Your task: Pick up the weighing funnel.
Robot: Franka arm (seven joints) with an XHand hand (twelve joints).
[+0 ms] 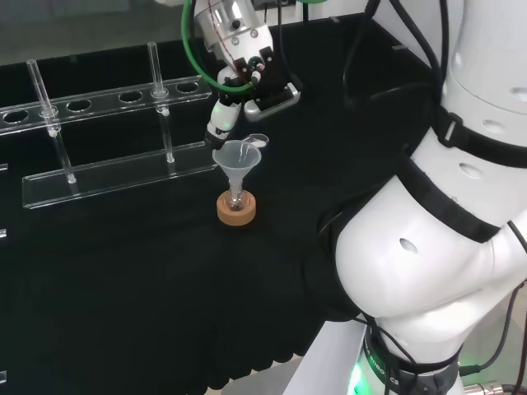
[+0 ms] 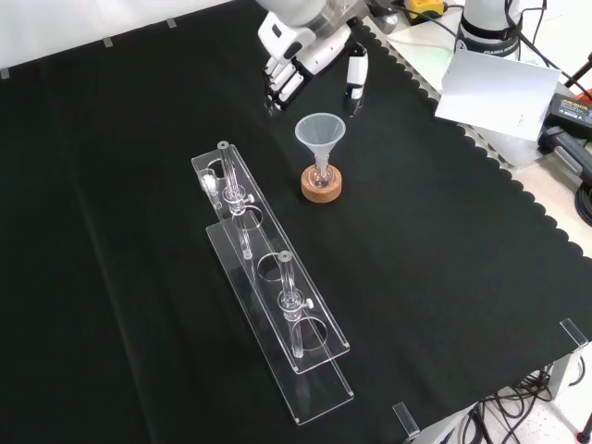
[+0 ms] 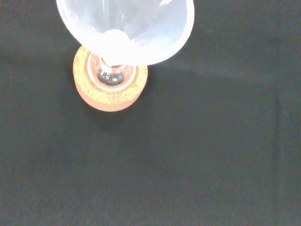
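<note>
The weighing funnel still stands in its flask in the head view, under the hand. The hand does not grasp it. Next, move the open hand to it.

A lab, shown by funnel and tube rack

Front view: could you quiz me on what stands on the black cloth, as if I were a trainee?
1. True or false: the funnel lies on its side on the cloth.
2. Its flask stands on: A) a red ribbed ring, B) a cork ring, C) the bare cloth.
3. Head view: is the hand above or below the funnel's mouth?
Key: 1 false, it stands mouth up; 2 B; 3 above.
</note>
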